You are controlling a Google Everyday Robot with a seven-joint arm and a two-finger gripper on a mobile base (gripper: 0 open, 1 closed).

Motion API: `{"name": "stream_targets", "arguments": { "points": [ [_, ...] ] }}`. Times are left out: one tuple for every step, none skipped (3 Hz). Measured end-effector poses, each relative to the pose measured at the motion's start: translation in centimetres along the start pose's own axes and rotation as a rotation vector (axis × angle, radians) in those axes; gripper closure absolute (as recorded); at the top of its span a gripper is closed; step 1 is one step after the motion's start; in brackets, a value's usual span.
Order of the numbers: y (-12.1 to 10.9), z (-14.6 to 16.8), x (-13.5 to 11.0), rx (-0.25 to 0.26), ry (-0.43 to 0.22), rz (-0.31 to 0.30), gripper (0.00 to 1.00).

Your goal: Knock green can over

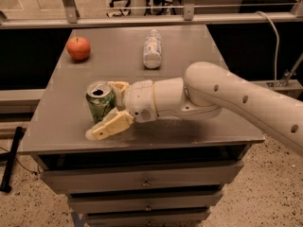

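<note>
No lettering is showing legibly on the green can point(98, 109), the gripper point(103, 109) straddling it near the front-left corner of the desk point(199, 51).

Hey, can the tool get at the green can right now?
Probably yes: the tool sits at the green can, open fingers on either side, nothing between; apple and bottle lie far back.

On one table point(189, 46): one green can point(99, 105), one apple point(78, 48), one bottle point(152, 48). One gripper point(104, 109) at the near left, fingers spread by the can.
</note>
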State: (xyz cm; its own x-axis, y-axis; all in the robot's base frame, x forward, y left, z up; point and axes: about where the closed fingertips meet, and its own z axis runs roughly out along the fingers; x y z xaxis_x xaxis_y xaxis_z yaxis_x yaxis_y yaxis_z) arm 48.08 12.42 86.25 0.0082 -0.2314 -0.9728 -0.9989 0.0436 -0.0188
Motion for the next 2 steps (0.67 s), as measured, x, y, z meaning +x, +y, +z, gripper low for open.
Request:
{"name": "stream_targets", "arguments": {
  "points": [
    [-0.12,0.3,0.53,0.004,-0.023,0.017,0.39],
    [-1.05,-0.39,0.57,0.018,-0.016,0.014,0.62]
  ]
}}
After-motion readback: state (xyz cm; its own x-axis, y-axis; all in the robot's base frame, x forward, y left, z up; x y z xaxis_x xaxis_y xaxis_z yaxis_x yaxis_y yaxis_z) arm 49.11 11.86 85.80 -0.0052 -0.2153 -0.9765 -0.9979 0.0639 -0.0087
